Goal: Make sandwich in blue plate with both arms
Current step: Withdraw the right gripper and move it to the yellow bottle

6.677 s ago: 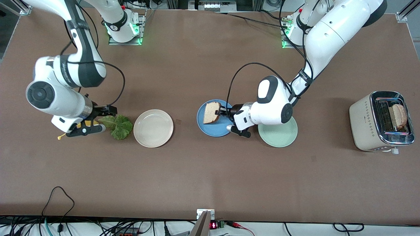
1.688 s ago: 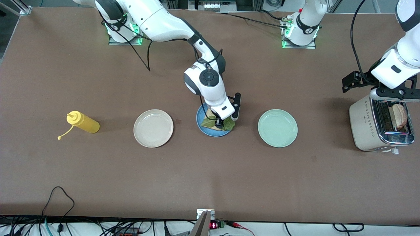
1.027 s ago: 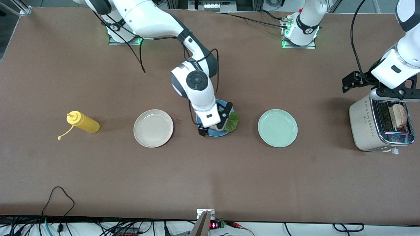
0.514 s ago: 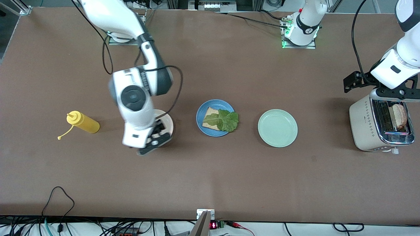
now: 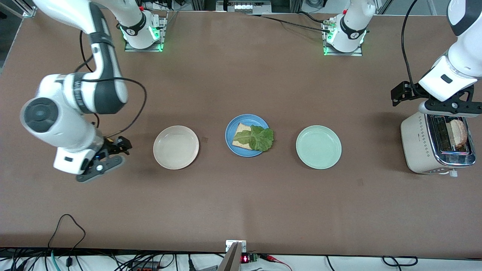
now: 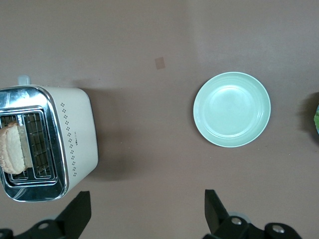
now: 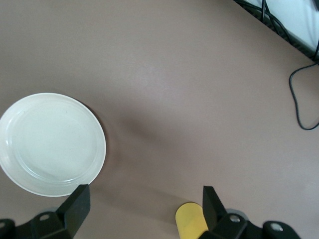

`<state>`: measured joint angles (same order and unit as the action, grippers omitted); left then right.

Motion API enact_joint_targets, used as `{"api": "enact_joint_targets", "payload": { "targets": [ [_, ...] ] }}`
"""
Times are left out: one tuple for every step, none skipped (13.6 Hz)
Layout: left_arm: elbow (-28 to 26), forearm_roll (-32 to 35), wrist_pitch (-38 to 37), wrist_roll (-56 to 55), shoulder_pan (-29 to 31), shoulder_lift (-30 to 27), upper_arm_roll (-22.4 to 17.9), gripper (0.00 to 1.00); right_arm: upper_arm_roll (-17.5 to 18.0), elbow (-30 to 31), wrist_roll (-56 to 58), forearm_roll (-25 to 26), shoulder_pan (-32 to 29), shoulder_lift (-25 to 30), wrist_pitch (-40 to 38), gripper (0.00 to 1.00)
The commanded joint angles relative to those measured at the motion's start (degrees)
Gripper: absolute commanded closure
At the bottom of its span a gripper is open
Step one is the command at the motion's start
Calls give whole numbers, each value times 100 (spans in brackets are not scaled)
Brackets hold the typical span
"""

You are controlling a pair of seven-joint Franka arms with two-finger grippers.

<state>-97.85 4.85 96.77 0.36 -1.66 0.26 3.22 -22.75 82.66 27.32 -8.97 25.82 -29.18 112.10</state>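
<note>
On the brown worktop, three plates stand in a row about equally near the front camera. The beige plate is toward the right arm's end, the blue plate in the middle and the green plate toward the left arm's end. On the blue plate lies one bread slice with a lettuce leaf laid over it, the leaf reaching past the rim on the green plate's side. The toaster stands at the left arm's end of the worktop, with a second slice upright in its slot. The right hand hangs above a yellow bottle beside the beige plate, its fingers apart and holding nothing. The left hand is over the toaster's edge, fingers spread wide and empty.
</note>
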Motion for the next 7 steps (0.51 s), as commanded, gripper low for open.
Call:
{"api": "enact_joint_targets", "payload": {
  "targets": [
    [-59, 130, -18, -27, -1, -131, 38, 0, 104, 599, 965, -701, -829, 297, 93, 0],
    [-59, 130, -26, -27, 16, -140, 38, 0, 139, 958, 1481, -755, -1155, 534, 206, 0],
    [-59, 122, -35, -27, 25, -149, 38, 0, 139, 1153, 2244, -808, -1410, 701, 251, 0],
    [-59, 121, -44, -18, 42, -149, 38, 0, 139, 1277, 3217, -1078, -1648, 825, 199, 0],
    [-59, 121, -44, -18, 43, -158, 38, 0, 139, 1418, 4210, -1437, -1868, 974, 164, 0],
    [-59, 121, -79, -18, 43, -166, 38, 0, 139, 1567, 4968, -1711, -2079, 1063, 146, 0],
    [-59, 121, -79, -18, 43, -166, 38, 0, 139, 1708, 5481, -2018, -2264, 1116, 59, 0]
  ]
}}
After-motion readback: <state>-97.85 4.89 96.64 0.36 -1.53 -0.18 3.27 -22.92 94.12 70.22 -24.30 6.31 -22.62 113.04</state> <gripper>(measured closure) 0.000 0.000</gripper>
